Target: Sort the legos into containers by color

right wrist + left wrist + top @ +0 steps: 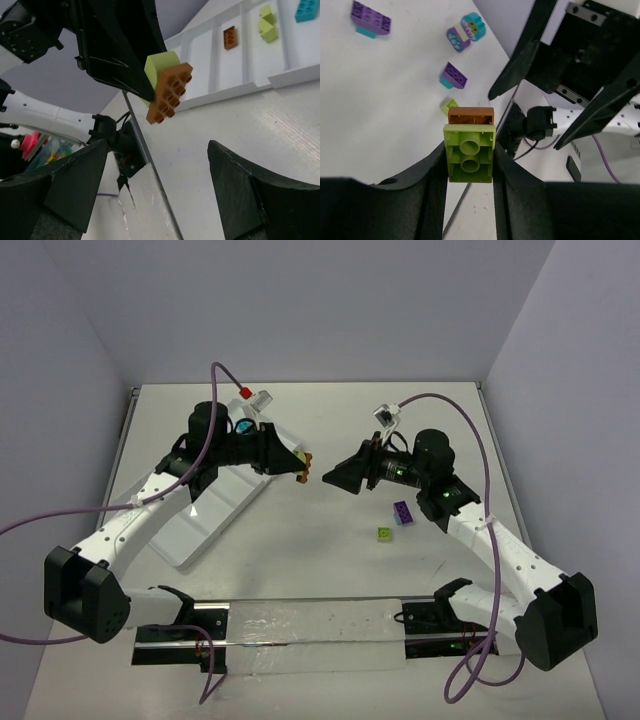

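Lime-green brick (469, 152) stuck to orange-brown brick (471, 116), pinched in left gripper (469, 160); right gripper (159, 172) was spread. Tray (235, 91) held a few sorted; purple ones (402, 512), possibly others, remained on worktop (330, 565).

I am finding no text, label, brand, number or sign that can be read in any of my views. The small purple, white and teal plastic brick (465, 32) is showing a printed pattern on its face, but it is too small for me to make out any letters or digits.
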Action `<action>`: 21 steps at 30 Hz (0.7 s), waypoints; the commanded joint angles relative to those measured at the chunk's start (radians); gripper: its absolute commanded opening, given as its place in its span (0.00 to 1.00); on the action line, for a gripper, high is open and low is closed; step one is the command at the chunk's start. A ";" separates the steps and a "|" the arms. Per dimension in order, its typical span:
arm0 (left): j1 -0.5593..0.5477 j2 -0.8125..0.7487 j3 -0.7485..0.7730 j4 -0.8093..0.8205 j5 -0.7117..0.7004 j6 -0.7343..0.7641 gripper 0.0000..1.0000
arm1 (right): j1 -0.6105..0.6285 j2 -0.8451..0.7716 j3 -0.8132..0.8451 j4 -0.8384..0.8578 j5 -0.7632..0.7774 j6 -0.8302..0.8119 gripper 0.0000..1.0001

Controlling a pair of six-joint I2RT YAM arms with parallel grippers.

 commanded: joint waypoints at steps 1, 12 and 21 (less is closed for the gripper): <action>0.005 0.019 0.039 0.089 0.159 0.045 0.00 | 0.020 0.049 0.022 0.143 -0.125 0.013 0.86; 0.008 0.048 0.086 0.135 0.230 0.030 0.00 | 0.054 0.147 0.038 0.243 -0.164 0.070 0.82; 0.008 0.054 0.090 0.124 0.224 0.037 0.00 | 0.079 0.192 0.034 0.295 -0.163 0.087 0.69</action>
